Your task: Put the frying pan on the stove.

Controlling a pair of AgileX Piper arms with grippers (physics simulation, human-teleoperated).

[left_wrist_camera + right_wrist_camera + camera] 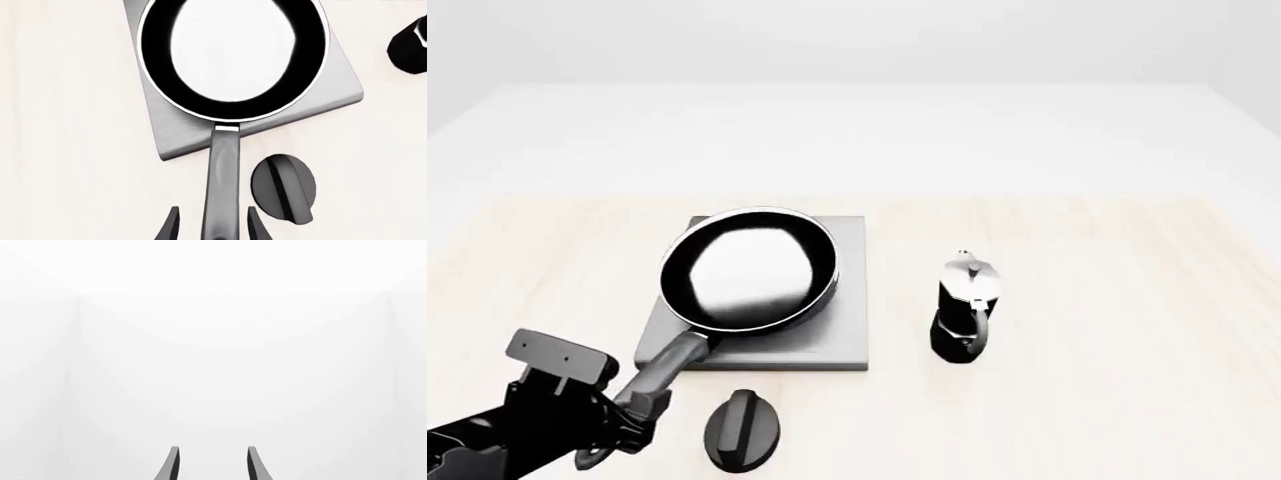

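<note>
The frying pan (747, 270) sits flat on the stove (847, 300), a grey square slab at left of centre. Its black rim and pale inside fill the upper middle of the left wrist view (233, 50), covering most of the stove (180, 135). The long grey handle (223, 170) runs back off the slab's near edge toward my left gripper (215, 225). Those fingers stand open on either side of the handle, with a gap on both sides. From the front, the left gripper (647, 395) is at the handle's end, low on the left. My right gripper (212, 460) is open, facing blank white with nothing between its fingers.
A small black oval knob (745, 430) lies on the table just right of the handle, close to my left gripper, and shows in the left wrist view (283, 187). A black and silver moka pot (965, 310) stands to the right of the stove.
</note>
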